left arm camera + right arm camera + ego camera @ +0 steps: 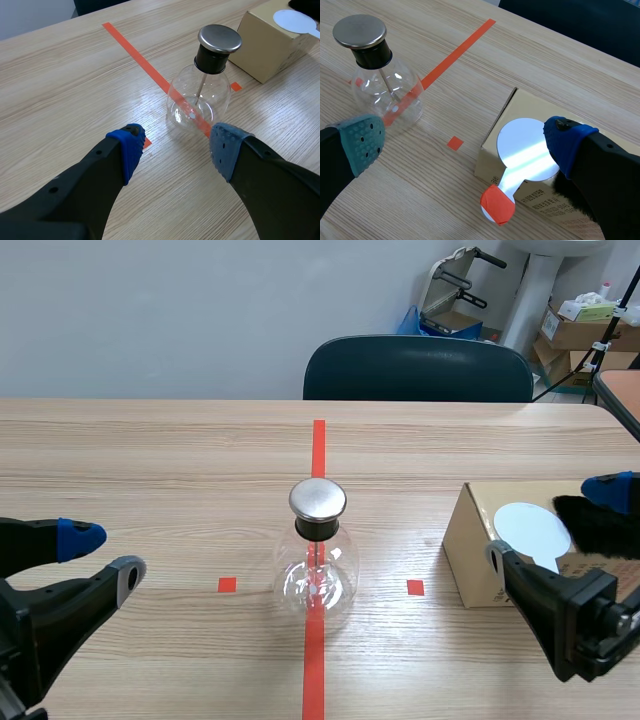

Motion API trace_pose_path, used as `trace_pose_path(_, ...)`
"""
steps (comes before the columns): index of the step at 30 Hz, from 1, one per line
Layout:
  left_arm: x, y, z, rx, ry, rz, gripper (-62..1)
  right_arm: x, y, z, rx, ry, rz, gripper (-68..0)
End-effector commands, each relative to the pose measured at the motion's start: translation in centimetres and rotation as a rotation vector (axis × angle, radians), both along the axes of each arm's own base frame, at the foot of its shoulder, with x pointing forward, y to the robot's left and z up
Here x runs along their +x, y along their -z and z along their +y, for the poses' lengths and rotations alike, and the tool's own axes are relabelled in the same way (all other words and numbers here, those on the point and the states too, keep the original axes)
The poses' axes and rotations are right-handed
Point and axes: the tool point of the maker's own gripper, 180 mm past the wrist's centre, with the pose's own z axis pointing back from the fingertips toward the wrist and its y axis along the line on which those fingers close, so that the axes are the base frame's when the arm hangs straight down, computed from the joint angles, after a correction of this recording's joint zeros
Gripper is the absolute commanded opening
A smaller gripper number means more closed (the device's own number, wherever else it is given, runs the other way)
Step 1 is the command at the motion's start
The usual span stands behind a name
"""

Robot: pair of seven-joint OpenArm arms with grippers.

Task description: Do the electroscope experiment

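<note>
our right gripper (464,142) hangs spread wide, holding nothing. the disc (527,147) lies flat on the box (517,105) between its fingers (565,140), handle running back toward the wrist. our left gripper (176,150) is spread too, facing the flask (197,95) mid-table. the right arm is nearer the disc. we count one disc, one box, one flask.
</note>
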Motion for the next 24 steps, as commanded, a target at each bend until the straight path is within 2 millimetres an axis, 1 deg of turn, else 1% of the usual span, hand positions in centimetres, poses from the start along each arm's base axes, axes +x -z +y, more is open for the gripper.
trace_pose_path(1,0.3,-0.6,-0.3,-0.039,-0.024,-0.02,-29.2,0.4,-1.0,0.3,0.009,-0.01,-0.032,0.4)
trace_pose_path(17,0.3,-0.6,-0.3,-0.039,-0.024,-0.02,-29.2,0.3,-1.0,0.4,-0.01,-0.024,-0.037,0.4)
trace_pose_path(20,0.3,-0.6,-0.3,-0.039,-0.024,-0.02,-29.2,-0.4,-1.0,1.3,-0.107,-0.09,-0.07,0.4)
trace_pose_path(24,0.3,-0.6,-0.3,-0.04,-0.025,-0.02,-29.2,-2.4,-1.2,3.0,-0.303,-0.217,-0.152,0.4)
